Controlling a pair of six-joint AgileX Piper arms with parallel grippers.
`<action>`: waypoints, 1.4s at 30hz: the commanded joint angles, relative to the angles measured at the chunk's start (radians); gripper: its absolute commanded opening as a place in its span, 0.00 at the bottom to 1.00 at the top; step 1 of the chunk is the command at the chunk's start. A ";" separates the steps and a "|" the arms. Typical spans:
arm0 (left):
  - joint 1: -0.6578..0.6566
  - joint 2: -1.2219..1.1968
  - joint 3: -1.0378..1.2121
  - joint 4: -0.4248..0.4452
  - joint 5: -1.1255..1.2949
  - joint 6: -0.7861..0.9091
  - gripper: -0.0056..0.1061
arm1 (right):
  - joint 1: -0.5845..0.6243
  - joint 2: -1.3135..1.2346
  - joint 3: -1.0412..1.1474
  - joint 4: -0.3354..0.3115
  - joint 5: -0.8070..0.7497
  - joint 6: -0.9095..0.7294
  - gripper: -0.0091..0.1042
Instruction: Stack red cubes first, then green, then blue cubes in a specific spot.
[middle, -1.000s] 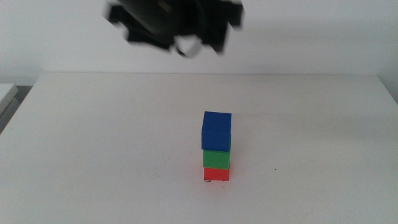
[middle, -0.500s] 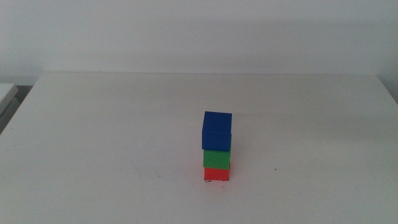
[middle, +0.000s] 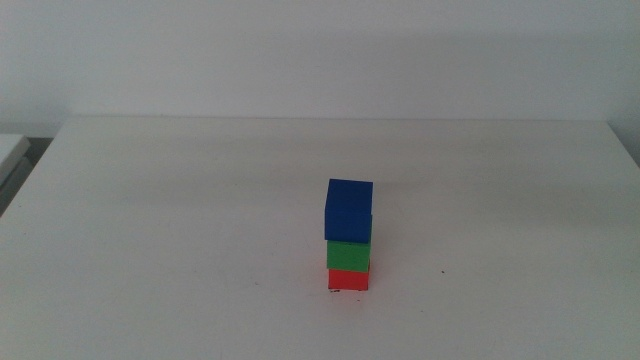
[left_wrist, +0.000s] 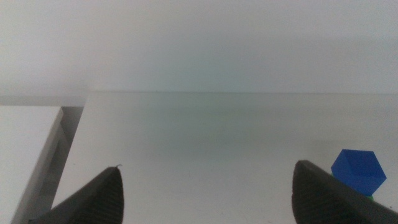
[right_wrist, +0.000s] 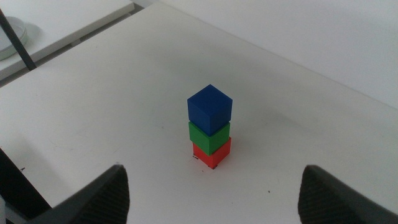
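Observation:
A stack of three cubes stands on the white table: the red cube (middle: 348, 279) at the bottom, the green cube (middle: 348, 254) on it, the blue cube (middle: 349, 209) on top, set slightly askew. The stack also shows in the right wrist view, red (right_wrist: 212, 154), green (right_wrist: 208, 138), blue (right_wrist: 209, 109). A tiny black mark (middle: 335, 291) shows at the red cube's base; the rest of the spot is hidden under it. Both arms are out of the middle view. My left gripper (left_wrist: 208, 199) is open and empty, well back from the blue cube (left_wrist: 359, 172). My right gripper (right_wrist: 211, 199) is open and empty, back from the stack.
A lone black dot (middle: 441, 271) lies on the table right of the stack. The table's far edge (middle: 340, 119) meets a white wall. A lower white surface (middle: 10, 150) lies past the table's left edge.
One second ago a dark gripper blurred across the top of the middle view; it left the view half a second ago. The stack has not moved.

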 joint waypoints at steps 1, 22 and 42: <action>0.002 -0.004 0.003 -0.007 -0.017 0.001 0.85 | -0.007 0.012 -0.005 -0.002 -0.017 -0.008 0.89; 0.002 -0.333 0.753 -0.033 -0.821 0.006 0.85 | -0.007 0.012 -0.005 -0.002 -0.017 -0.008 0.89; 0.002 -0.524 1.092 -0.137 -0.875 0.006 0.85 | -0.007 0.012 -0.005 -0.002 -0.017 -0.008 0.89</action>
